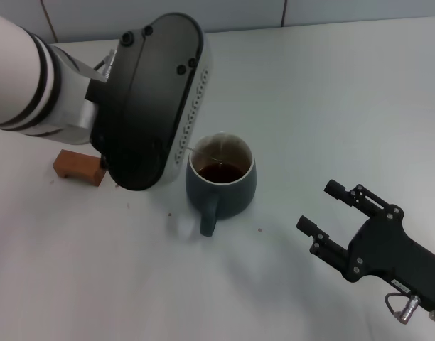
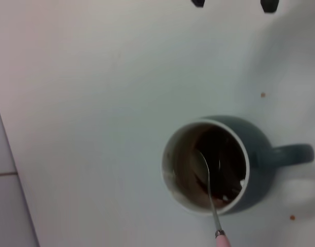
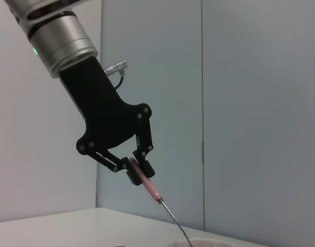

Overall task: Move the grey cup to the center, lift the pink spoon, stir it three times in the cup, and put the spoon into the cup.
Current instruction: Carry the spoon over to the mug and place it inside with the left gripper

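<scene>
Left gripper [image 3: 137,171] pinches the slim pink spoon [image 3: 147,182] over the rounded dark grey-blue ceramic cup [image 1: 222,181].

Head view: the left arm slants down over the cup on the white table [image 1: 331,106]; the right gripper [image 1: 330,206] rests aside, fingers spread; a brown block [image 1: 79,165] lies nearby. Left wrist view: the metal bowl hangs above dark liquid — handle leaning on the pale rim. Right wrist view: black fingers clamp the pink handle.

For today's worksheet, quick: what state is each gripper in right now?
Left gripper: closed on the pink spoon, above the grey cup.
Right gripper: open, empty, beside the cup.
</scene>
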You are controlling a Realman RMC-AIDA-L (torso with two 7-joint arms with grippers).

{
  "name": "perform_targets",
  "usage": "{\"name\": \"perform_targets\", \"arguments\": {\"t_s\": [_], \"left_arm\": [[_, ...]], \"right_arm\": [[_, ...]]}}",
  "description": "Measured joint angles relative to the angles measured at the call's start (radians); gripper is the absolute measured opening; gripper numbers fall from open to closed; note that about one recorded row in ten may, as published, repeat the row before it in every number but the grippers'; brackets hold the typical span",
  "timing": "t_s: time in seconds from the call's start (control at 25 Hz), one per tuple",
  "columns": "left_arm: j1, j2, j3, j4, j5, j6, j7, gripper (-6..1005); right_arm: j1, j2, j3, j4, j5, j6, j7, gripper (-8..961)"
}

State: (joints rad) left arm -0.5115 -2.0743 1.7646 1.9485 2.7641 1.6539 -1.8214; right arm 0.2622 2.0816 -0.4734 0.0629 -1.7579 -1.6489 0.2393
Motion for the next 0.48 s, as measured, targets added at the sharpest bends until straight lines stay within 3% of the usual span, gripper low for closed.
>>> {"name": "perform_targets", "arguments": {"t_s": [0.48], "left_arm": [[0.011,0.001,-0.008,0.002,-0.032,-0.039,-0.040,173]], "right_arm": [[0.001,0.000,0.002,0.000,0.000,0.000,0.000,678]]}}
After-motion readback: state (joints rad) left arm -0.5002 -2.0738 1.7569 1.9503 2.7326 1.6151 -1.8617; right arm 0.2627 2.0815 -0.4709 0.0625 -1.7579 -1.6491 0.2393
